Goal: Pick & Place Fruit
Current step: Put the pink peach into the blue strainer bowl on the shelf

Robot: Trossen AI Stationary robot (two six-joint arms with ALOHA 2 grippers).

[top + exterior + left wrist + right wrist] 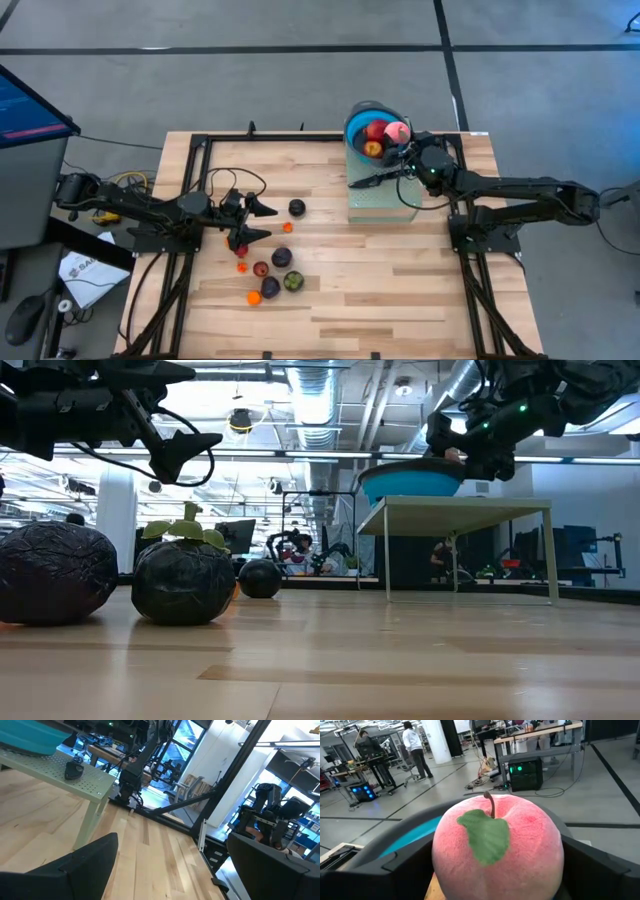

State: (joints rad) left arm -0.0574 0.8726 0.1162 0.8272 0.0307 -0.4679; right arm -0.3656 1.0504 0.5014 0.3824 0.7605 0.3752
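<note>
A pink peach-like fruit [497, 852] with a green leaf and a stem sits between the fingers of my right gripper [403, 138], over the right side of the blue bowl [358, 118]. A red fruit [376, 129] and a red-yellow one [372, 149] lie in that bowl. My left gripper [271, 222] is open and hovers above the table, left of the loose fruit. These are a dark one [297, 208], dark purple ones [283, 257], a red one [260, 269], a green one [293, 282] and tiny orange ones [254, 297]. My right gripper holds the pink fruit [397, 132] pinched between its two fingers [395, 865], one on each side of the fruit's round body [445, 860]. The stem points up. In the low view it is level with the bowl's rim [455, 456]; whether it rests on anything below, I cannot tell.
The bowl stands on a pale green perforated stand [382, 200] at the table's far right. A black knife [372, 179] lies on that stand beside the bowl. Black frame rails [190, 175] run along the table's edges. Bare wood [400, 290] lies right of the fruit cluster.
</note>
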